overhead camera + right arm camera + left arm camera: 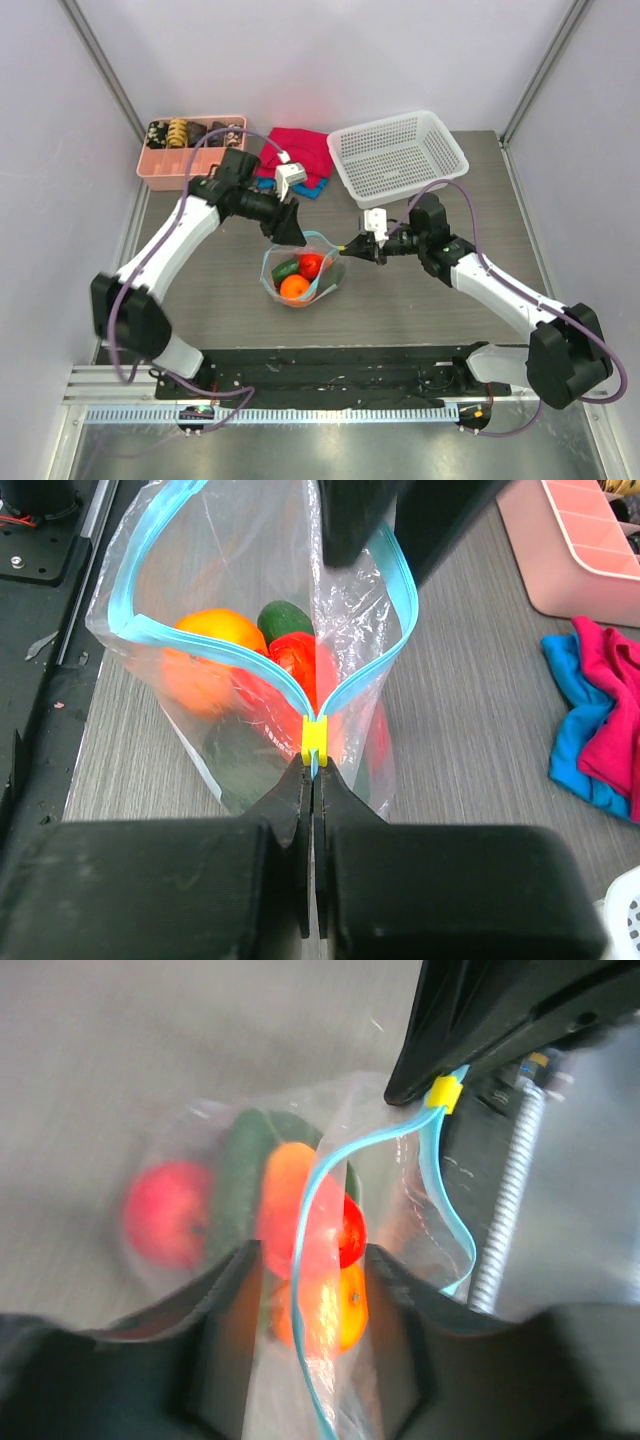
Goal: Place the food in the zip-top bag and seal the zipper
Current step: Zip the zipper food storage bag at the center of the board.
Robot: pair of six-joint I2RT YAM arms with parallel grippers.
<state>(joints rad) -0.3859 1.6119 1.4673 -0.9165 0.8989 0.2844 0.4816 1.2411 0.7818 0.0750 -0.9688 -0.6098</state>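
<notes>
Food part looked done: orange (294, 288), tomato (311, 264) and cucumber (284, 270) sat inside the zip-top bag (300, 275), mid-worktop (420, 300). Right claw (312, 780) was pinched on the zipper (200, 645) at its yellow slider (315, 738). Left claw (308, 1252) straddled the far rim, and it wasn't gripping. The mouth gaped wide, so sealing was left.

Left wrist view: food (300, 1200) smearing into blurry blobs behind the zip-top bag (400, 1190) film; left gripper (310, 1255) running off the bottom edge, its jaws open. Right wrist view: pink tray (590, 560) and white basket (625, 910) getting clipped by the right edge. Top view: tray socks (190, 132) reading too small.
</notes>
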